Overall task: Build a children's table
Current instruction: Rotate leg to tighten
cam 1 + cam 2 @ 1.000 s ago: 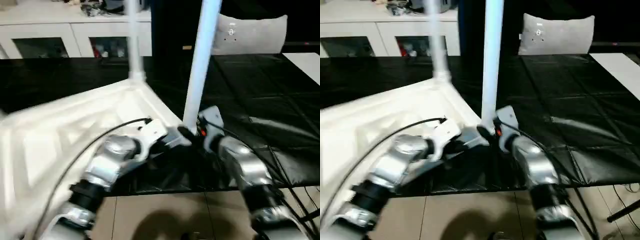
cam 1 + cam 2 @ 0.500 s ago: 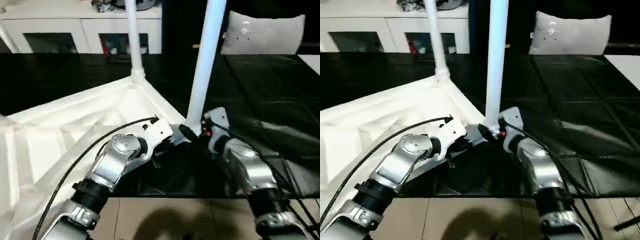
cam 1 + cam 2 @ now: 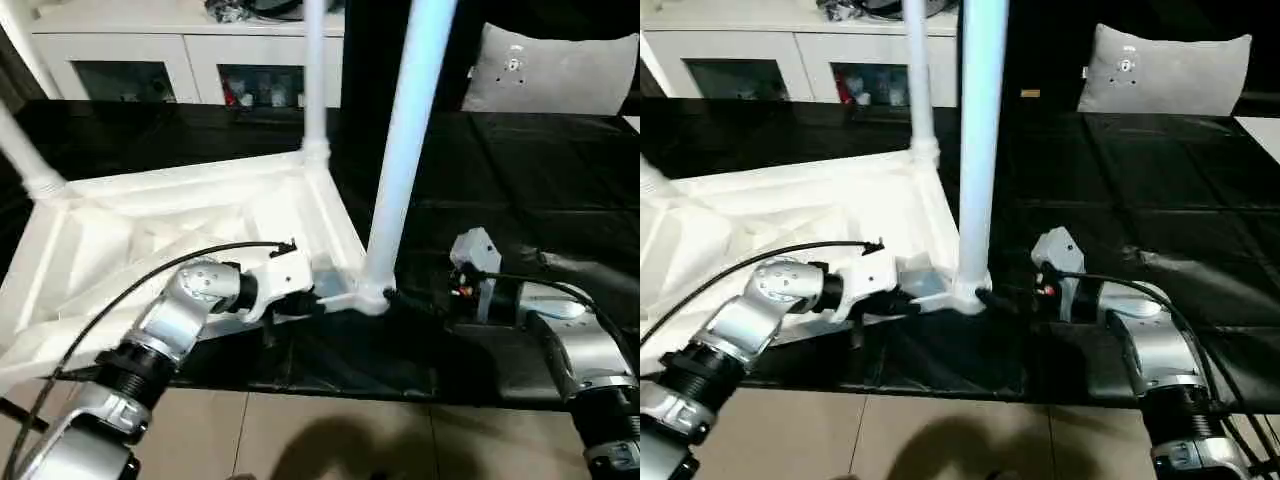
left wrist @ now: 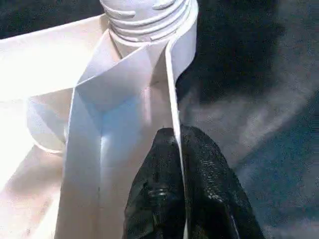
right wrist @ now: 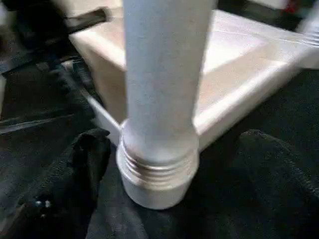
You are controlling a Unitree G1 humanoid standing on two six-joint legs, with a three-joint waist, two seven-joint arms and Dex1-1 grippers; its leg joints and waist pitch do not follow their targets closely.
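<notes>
1. The white table top (image 3: 180, 225) lies upside down on black matting (image 3: 520, 160), with legs upright in its corner sockets (nearest leg (image 3: 405, 150)).
2. Left wrist view: the left gripper (image 4: 178, 149) is clenched on the top's thin rim.
3. Right wrist view: the right gripper (image 5: 169, 164) is spread wide, its fingers (image 5: 79, 169) either side of the leg's threaded base.

— Any text, labels, brands or numbers readable from my station?

— None I can log. The grey cushion (image 3: 556, 68) carries a small dark mark, too small for me to read. I find no legible writing on anything else.
</notes>
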